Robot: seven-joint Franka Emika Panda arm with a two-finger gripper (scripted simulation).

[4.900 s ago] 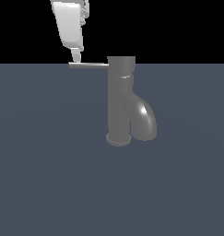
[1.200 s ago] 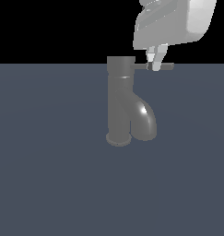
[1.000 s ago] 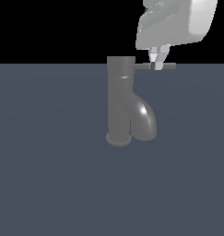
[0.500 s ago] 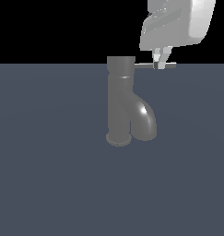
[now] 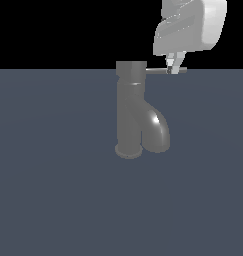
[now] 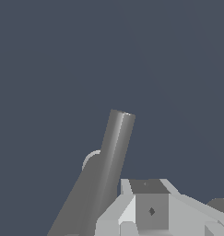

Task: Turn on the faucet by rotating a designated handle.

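Faucet (image 5: 129, 112) is seated upright on the surface (image 5: 53, 200), spout curving down toward the exterior view's right. Handle (image 5: 158, 71) is seen projecting horizontally from the top cap, toward the exterior view's right. Hand (image 5: 174, 66) is positioned from above at the rod's outer end, fingertips (image 5: 171, 64) at rod height, touching or just beside it. Far-end placement is judged to give the most leverage for a push. Whether the fingers are apart or together cannot be told; no clamp on the rod is evident. In the wrist view the handle (image 6: 114, 147) is seen lengthwise just past the hand.
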